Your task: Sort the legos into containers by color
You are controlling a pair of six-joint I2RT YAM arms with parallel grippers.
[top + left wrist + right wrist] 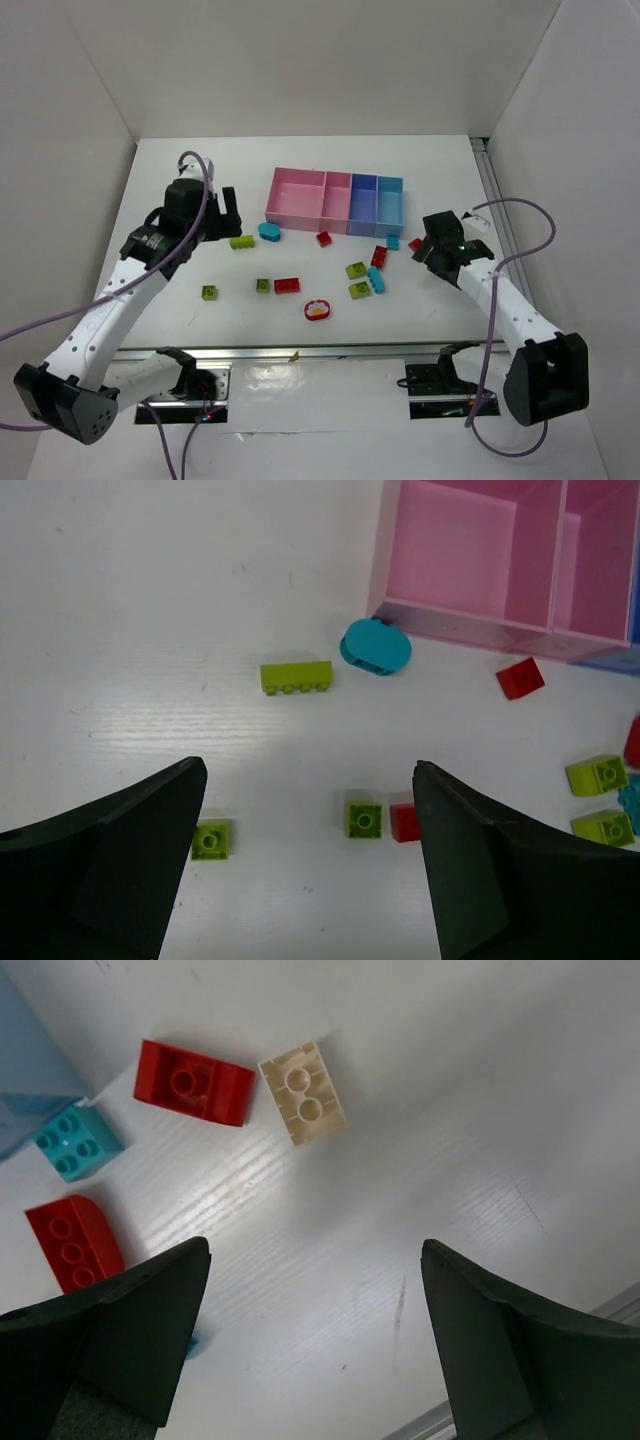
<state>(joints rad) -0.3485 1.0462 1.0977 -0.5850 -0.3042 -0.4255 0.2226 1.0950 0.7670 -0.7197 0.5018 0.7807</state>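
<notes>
Hard, glossy plastic is what I have to handle. The legos look light and stiff, with nothing to crush. I judge their smooth walls slippery, though, and any of them could skid on the white tabletop (pixel 160 190) if one finger lands first. Both pairs of my fingers stand wide apart and hold nothing.

Nearest me lies the round red-rimmed piece (pixel 317 310); I would pinch it straight across its middle, since a curved rim can squirt out sideways. Just beyond it sit two lime cubes (pixel 209 292) (pixel 262 285), with a red brick (pixel 287 285) just beside the second. Each is best taken on two opposite flat walls, never on the studs.

Ahead of my left fingers (pixel 450 820) lies the long lime brick (pixel 296 676), which I would take across its long sides rather than end to end. Past it the teal oval piece (pixel 375 646) rests close to a pink corner of the containers (pixel 337 215).

My right fingers (pixel 470 1300) hover over bare tabletop. Ahead of them a cream brick (pixel 303 1093) lies just beside another red one (pixel 195 1082), so close that a finger would need care to slip between them.

Farthest off, the containers stand in a joined row, and I see no brick in them.
</notes>
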